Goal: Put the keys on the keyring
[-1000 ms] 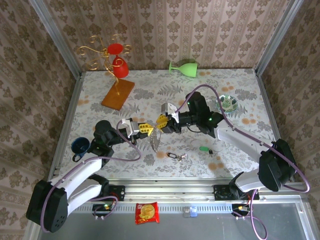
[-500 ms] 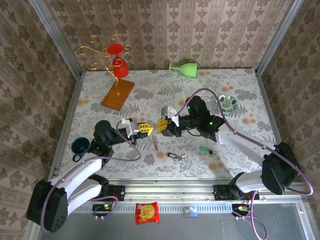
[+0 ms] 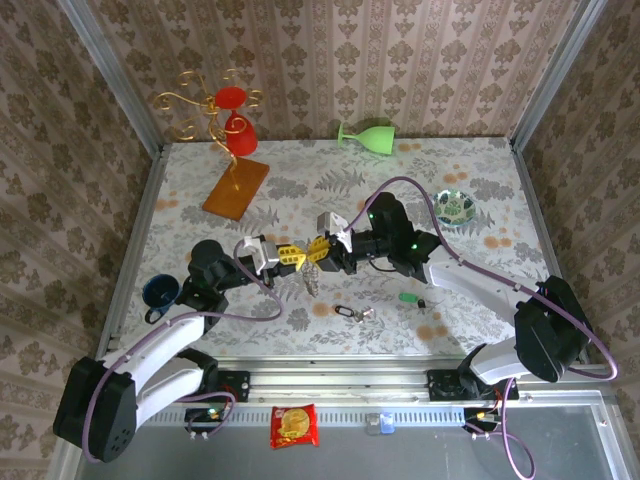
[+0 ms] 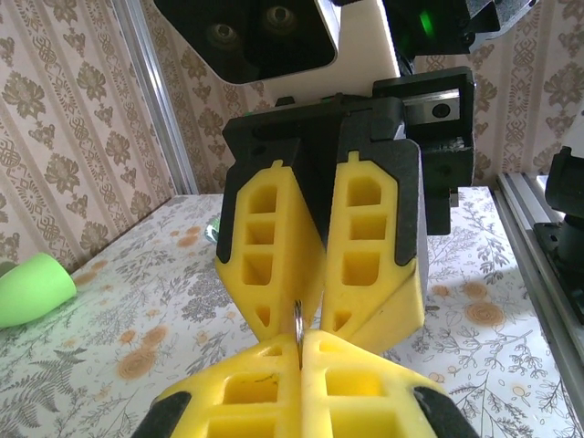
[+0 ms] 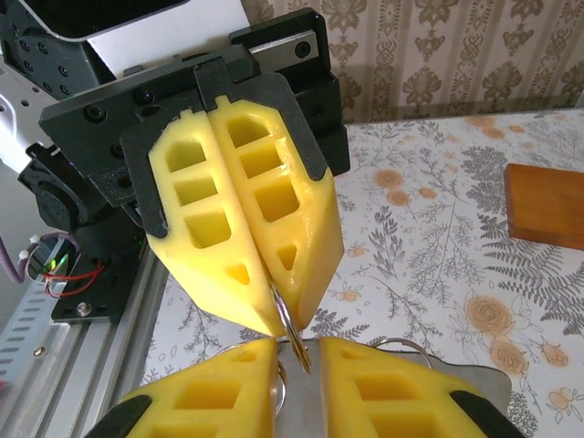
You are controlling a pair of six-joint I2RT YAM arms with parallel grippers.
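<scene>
The left gripper [image 3: 299, 254] is clamped on one thin metal keyring [image 4: 297, 325], its two yellow fingers [image 4: 239, 392] pressed together with the wire standing up out of the seam. The right gripper [image 3: 317, 250] meets it tip to tip above the worktop [image 3: 300, 170]. In the right wrist view its two fingers [image 5: 219, 388] stand a narrow gap apart, with the keyring [image 5: 292, 333] passing through that gap. Whether either pad touches the wire is not clear. From above, the rest of the keyring [image 3: 311, 281] hangs just below the two meeting tips.

Two keys lie flat on the worktop, both on the near side of the right gripper and apart from each other. One is a silver key [image 3: 352, 312] with a small ring, just below and to the side of the tips. The other is a green-headed key [image 3: 409, 298], further out under the right forearm.

One patterned dish [image 3: 455, 207] sits beyond the right wrist. One green goblet [image 3: 368, 135] lies on its side far behind both grippers. One gold stand [image 3: 215, 105] carrying one red goblet stands back behind the left gripper, and one dark blue cup [image 3: 160, 291] sits beside the left arm.
</scene>
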